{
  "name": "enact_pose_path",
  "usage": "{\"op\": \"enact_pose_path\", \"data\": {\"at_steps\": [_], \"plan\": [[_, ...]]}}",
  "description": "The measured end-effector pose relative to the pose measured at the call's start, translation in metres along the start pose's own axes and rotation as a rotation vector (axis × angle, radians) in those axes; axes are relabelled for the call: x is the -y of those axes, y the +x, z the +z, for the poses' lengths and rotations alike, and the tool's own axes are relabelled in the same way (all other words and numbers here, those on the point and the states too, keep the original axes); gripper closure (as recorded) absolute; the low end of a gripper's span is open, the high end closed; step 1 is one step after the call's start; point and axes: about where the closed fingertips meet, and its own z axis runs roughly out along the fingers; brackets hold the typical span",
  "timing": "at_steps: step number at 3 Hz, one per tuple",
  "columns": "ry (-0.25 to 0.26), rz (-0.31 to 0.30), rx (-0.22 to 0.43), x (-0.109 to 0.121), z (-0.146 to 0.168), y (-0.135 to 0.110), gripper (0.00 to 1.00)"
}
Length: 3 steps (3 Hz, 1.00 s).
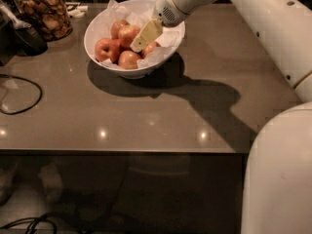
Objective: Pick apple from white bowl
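The robot's white arm [243,4] reaches over the grey table [185,116] from the right of the white bowl [91,30], and its bulk carries the biggest risk: a push too low or too far sideways would likely press on the bowl's right rim and slide or tip it, since nothing seems to hold the bowl in place. The crumpled white paper [169,36] lining the bowl is the next hazard; it could be pinched along with the fruit and drag loose. The gripper [139,43] hangs inside the bowl, just right of its centre and low over the fruit, and whether it is wide, narrow or holding anything I cannot tell. The apple [126,34] it seems to aim for sits near the bowl's middle, touching its neighbours, so an off-centre close on that shiny round skin may squeeze it out or set the pile rolling. As for containers, the bowl holds at least five red-orange apples on the paper. A glass jar [44,11], to the left of the bowl and near it, holds brown snacks and looks nearly full.
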Motion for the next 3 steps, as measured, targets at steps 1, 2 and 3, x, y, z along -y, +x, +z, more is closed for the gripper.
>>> {"op": "enact_pose_path", "data": {"at_steps": [1,2,3], "plan": [[-0.017,-0.002,0.005,-0.002,0.008,-0.007,0.2],[-0.034,-0.001,0.01,-0.004,0.015,-0.012,0.2],[-0.063,-0.017,0.018,-0.005,0.03,-0.025,0.21]]}}
